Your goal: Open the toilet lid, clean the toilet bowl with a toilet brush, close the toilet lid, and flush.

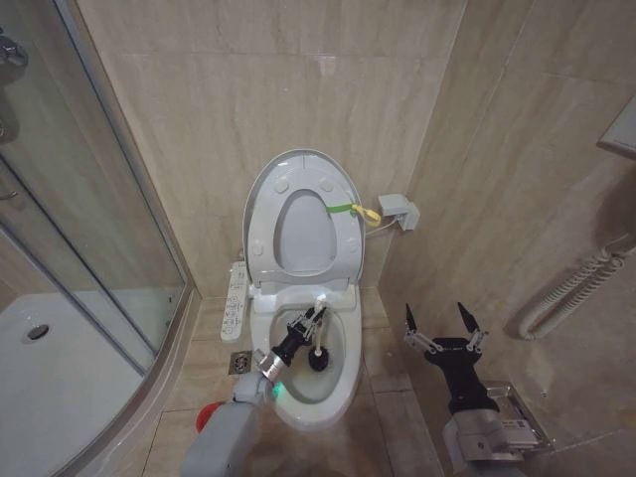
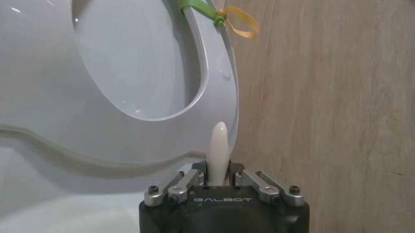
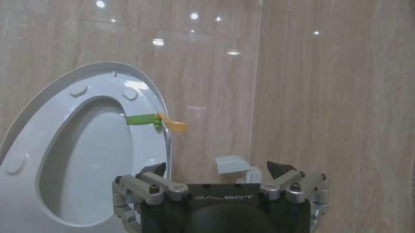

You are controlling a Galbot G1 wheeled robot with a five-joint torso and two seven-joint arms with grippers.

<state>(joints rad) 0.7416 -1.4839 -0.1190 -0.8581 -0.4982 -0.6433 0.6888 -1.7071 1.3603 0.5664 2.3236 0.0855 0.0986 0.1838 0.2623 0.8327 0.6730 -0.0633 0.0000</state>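
The left gripper (image 1: 310, 320) is reaching out over the toilet bowl (image 1: 341, 383), its fingers (image 2: 183, 180) pinching the thin white handle of the toilet brush (image 1: 319, 350). The handle is sticking up between the jaws in the left wrist view (image 2: 218, 151), while the dark bristle head is sitting down inside the bowl, just beside the gripper. The right gripper (image 1: 444, 326) is hanging to the right of the toilet, well apart from it above the tiled floor (image 1: 391, 417), with its fingers spread wide and gripping nothing. Further back, the ring seat (image 1: 343, 260) and the toilet lid (image 1: 260, 194) are both standing upright against the tiled wall (image 1: 199, 119), the seat lying against the lid. A yellow-green loop (image 1: 358, 211) is hanging off the raised edge on the right side, near a small white wall fitting (image 1: 398, 210)
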